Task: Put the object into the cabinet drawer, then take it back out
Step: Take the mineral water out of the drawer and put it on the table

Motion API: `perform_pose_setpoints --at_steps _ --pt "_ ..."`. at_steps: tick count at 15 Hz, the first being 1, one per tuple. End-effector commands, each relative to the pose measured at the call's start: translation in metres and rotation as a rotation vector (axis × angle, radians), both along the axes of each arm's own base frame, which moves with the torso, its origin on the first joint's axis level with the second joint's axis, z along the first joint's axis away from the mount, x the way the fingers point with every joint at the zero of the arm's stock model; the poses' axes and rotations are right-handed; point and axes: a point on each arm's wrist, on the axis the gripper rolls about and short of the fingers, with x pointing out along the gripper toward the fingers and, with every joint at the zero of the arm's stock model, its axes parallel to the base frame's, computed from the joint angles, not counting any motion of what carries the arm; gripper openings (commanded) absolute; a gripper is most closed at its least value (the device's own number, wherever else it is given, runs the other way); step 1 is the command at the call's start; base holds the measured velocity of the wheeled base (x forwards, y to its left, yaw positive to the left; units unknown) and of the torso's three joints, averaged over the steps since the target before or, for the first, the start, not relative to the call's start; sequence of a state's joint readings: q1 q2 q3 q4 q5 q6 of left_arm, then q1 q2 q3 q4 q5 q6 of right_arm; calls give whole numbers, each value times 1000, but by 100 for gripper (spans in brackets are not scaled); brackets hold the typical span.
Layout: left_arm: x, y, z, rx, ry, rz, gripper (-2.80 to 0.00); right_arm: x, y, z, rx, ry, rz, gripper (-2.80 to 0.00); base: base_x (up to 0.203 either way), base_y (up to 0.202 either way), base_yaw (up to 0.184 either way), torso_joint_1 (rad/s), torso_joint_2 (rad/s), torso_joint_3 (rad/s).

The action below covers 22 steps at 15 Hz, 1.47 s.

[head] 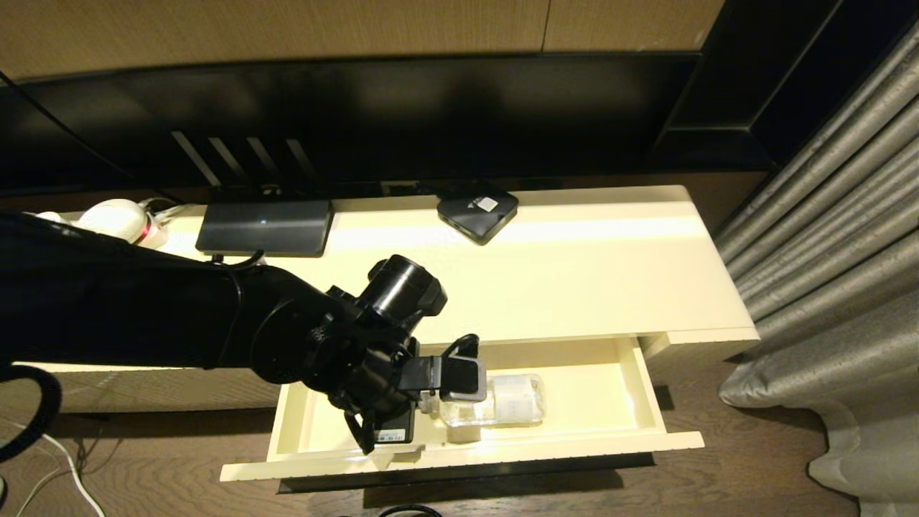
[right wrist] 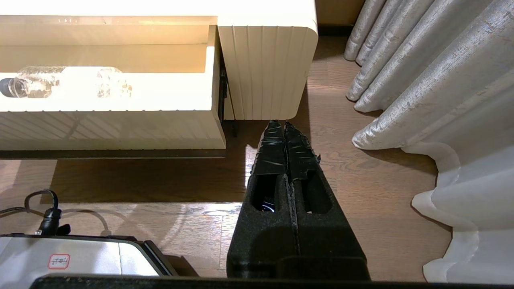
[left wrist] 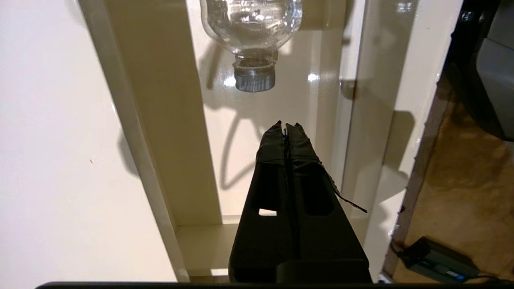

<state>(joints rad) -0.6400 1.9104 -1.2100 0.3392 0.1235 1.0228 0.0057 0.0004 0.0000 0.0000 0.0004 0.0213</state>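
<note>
Bottle (head: 495, 403) is lying on its side in the open drawer (head: 646, 402), cap (left wrist: 255, 79) facing the left gripper (left wrist: 286, 127), which is clamped shut on nothing just short of it. To pull it back out I'd open up first, then come in around the neck.

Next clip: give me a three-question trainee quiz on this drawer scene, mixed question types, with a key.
1. True or false: the water bottle lies on its side inside the open cabinet drawer.
2. The left hand is: A) shut on the bottle; B) shut, short of the bottle's cap, holding nothing; C) wide open above the cabinet top.
3. Fill in: the black square box sits on the ______.

Key: 1 true; 2 B; 3 cabinet top. The right hand hangs shut over the floor, idle.
</note>
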Motion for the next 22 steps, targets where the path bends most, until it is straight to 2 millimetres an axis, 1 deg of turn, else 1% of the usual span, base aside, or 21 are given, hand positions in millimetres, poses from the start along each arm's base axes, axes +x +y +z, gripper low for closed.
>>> perform_pose_setpoints --at_steps 1,4,7,11,15,22 --pt "6 -7 -7 44 -13 -14 -280 0 0 0 0 3 1 -280 0 0 0 0 0 0" --pt "10 -18 -9 64 -42 -6 -280 0 0 0 0 1 1 -280 0 0 0 0 0 0" --pt "12 -30 -15 69 -44 -3 -280 0 0 0 0 1 0 -280 0 0 0 0 0 0" --pt "17 -41 -14 53 -63 0 -280 0 0 0 0 2 1 -280 0 0 0 0 0 0" --pt "23 -52 -24 51 -56 30 -280 0 0 0 0 2 0 -280 0 0 0 0 0 0" --pt "30 -60 -32 35 -49 67 -280 0 0 0 0 2 0 -280 0 0 0 0 0 0"
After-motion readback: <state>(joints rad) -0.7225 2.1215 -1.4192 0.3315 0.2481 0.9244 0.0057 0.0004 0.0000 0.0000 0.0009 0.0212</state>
